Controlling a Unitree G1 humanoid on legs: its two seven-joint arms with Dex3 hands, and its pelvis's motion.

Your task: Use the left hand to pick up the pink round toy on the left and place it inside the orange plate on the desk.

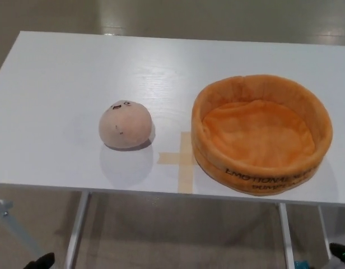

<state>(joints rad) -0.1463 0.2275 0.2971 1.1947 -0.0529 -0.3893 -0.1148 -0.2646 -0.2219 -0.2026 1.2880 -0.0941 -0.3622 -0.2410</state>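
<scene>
While low, left robot hand (41, 261) sits below toy (125, 125).

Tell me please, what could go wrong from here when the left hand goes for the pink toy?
The pink round toy is domed and soft-looking, so thick fingers may slip off and push it away. The orange plate has a raised, soft rim; a low carry might catch it and shift it. The plate also sits close to the white table's front edge.
</scene>
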